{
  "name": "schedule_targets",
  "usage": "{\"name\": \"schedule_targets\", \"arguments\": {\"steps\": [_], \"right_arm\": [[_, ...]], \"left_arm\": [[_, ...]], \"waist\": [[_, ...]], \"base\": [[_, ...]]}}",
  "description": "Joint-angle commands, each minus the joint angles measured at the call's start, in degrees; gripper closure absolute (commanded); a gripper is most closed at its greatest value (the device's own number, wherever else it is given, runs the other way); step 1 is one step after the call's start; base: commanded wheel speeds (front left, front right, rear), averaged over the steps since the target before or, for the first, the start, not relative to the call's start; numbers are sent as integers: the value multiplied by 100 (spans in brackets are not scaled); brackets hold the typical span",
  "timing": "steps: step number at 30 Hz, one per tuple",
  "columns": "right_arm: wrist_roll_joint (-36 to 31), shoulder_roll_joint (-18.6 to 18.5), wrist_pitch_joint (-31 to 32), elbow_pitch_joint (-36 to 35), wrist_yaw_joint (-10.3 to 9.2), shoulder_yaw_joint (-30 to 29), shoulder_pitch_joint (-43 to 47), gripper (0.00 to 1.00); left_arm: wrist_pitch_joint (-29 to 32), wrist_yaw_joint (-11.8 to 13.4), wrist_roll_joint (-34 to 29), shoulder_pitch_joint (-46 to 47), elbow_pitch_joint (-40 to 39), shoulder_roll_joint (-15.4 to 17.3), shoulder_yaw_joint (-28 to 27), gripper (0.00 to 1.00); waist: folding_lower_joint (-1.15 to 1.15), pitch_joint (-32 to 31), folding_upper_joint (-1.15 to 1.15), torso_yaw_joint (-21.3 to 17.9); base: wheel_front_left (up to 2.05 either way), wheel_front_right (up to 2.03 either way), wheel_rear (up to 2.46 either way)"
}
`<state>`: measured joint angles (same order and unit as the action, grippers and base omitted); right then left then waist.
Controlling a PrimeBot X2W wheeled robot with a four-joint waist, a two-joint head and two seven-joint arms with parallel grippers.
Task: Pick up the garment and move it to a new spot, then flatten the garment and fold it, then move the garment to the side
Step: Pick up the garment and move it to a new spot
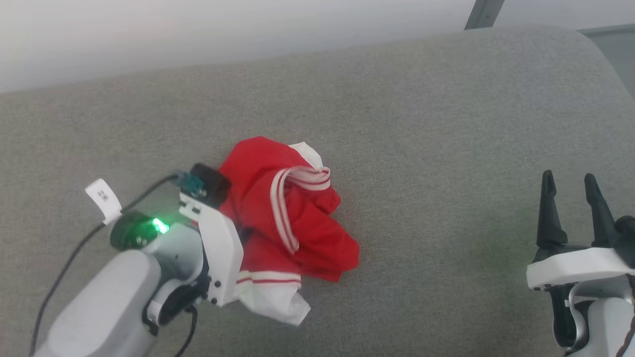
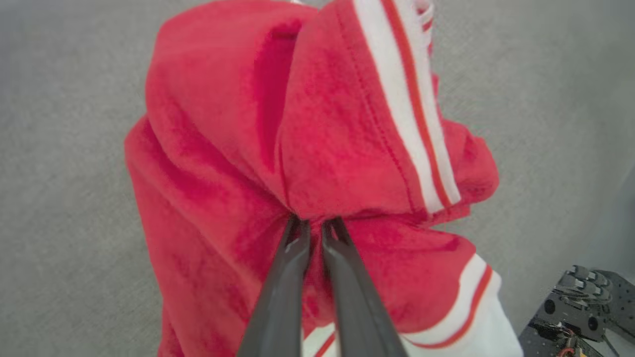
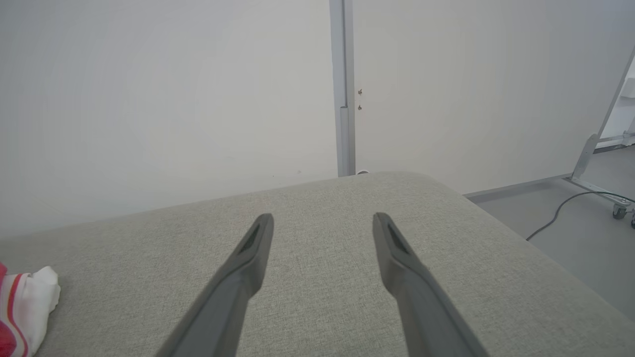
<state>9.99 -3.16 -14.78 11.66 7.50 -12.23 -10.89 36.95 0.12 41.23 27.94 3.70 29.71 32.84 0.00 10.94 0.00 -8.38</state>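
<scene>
The bright red, soft, plush sports top (image 1: 292, 218) lies crumpled left of centre on the grey woven cushion (image 1: 436, 124). It looks light, limp and slippery. The left gripper (image 2: 315, 224) is pinched on a red fold mid-heap, while the right gripper (image 1: 568, 179) hovers spread, well apart. The striped hem would likely hold firmer.

A wide padded bench (image 1: 421, 124) covered in light grey woven cloth carries everything here. Its top is flat, its far edge runs along a pale wall (image 1: 198, 34), and its far right corner is rounded. On it, left of the middle in the head view, lies one garment (image 1: 322, 243), a bright red top bunched into a crumpled heap. A white sleeve end (image 1: 278, 300) spreads on the grey cloth at the heap's near side, and a white-red-white striped band (image 1: 307, 178) curls over the heap's top.
</scene>
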Motion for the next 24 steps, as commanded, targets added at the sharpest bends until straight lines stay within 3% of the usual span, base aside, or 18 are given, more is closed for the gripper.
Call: {"name": "schedule_targets", "arguments": {"steps": [1, 10, 11, 12, 13, 14, 20, 24], "right_arm": [[16, 25, -41, 25, -2, 7, -46, 0], [14, 30, -49, 94, -2, 51, -171, 0], [14, 30, -49, 101, -1, 59, -188, 0], [11, 30, -49, 105, -1, 64, -201, 0], [8, 29, -49, 109, -2, 68, -209, 0], [1, 29, -50, 112, -1, 70, -213, 0], [-63, 31, -51, 120, -2, 23, -68, 0], [-82, 27, -51, 123, -2, 28, 51, 0]], "left_arm": [[-29, -39, -4, -84, 153, -56, 35, 100], [-305, -339, -63, 96, 1536, -372, 287, 100], [-350, -363, -68, 129, 1647, -412, 303, 89], [-416, -388, -47, 163, 1751, -457, 295, 56], [-468, -417, -32, 207, 1846, -489, 297, 34], [-525, -448, -58, 266, 1902, -500, 309, 0], [-855, -589, 24, 372, 1957, -496, 276, 0], [-1112, -627, -30, 191, 1759, -315, 241, 0]], "waist": [[0, 23, 0, 4], [0, 81, 0, 63], [0, 80, 0, 73], [0, 76, 0, 83], [0, 69, 0, 96], [0, 57, 0, 110], [0, -187, 0, 277], [0, -425, 0, 415]], "base": [[0, 0, 0], [0, 0, 0], [0, 0, 0], [0, 0, 0], [0, 0, 0], [0, 0, 0], [0, 0, 0], [0, 0, 0]]}}
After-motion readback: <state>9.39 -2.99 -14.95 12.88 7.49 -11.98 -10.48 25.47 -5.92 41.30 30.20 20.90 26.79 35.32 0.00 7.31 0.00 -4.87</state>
